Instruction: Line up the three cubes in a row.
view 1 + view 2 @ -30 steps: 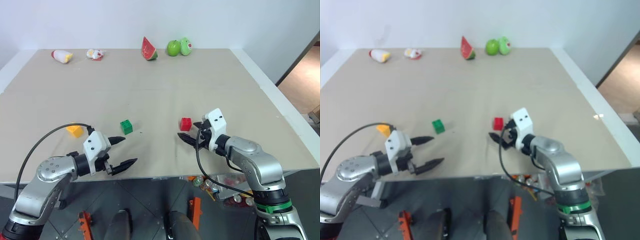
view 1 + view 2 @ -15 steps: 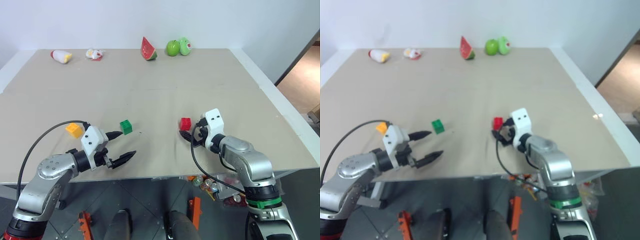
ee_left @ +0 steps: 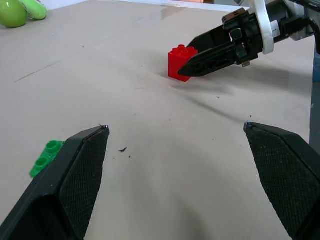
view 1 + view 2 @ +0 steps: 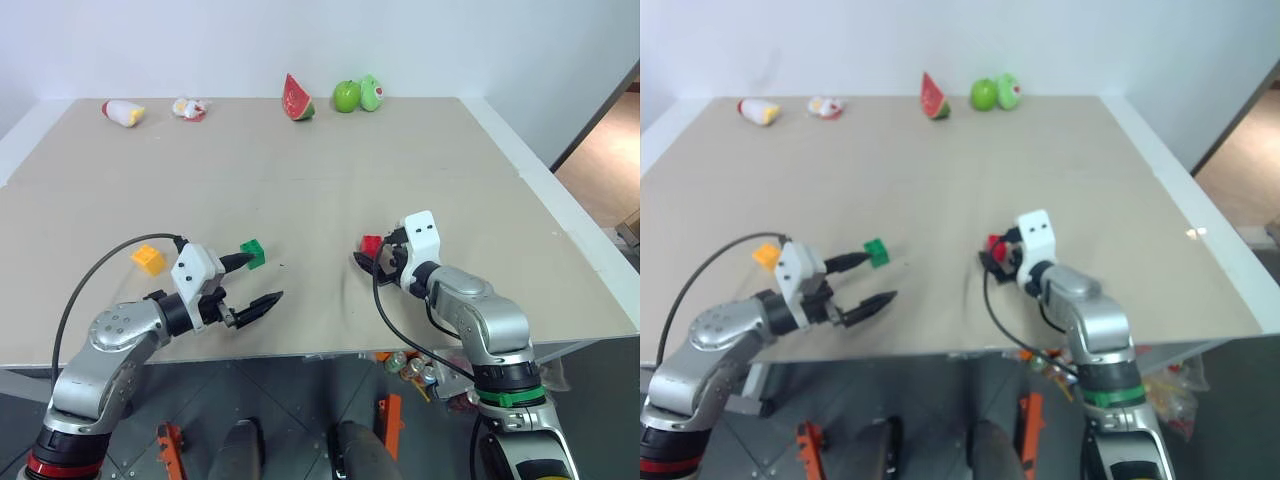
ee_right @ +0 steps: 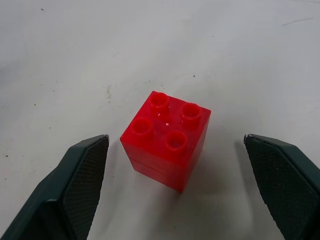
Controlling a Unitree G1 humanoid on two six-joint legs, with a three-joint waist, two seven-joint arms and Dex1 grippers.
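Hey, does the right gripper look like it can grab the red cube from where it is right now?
Probably yes. The right gripper is open, and the red cube stands between its fingers, with nothing in the way.

Red cube (image 5: 166,140) on table (image 5: 240,60), between spread gripper (image 5: 175,200) fingers

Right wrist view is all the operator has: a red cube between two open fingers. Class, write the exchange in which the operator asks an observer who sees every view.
Operator: Where are the other cubes?
Observer: The green cube sits left of the red cube; the yellow-orange cube lies further left.
Operator: What is the other arm doing?
Observer: The left gripper is open, one fingertip beside the green cube.
Operator: Anything else on the table?
Observer: A watermelon slice and green toy fruits lie at the far edge.
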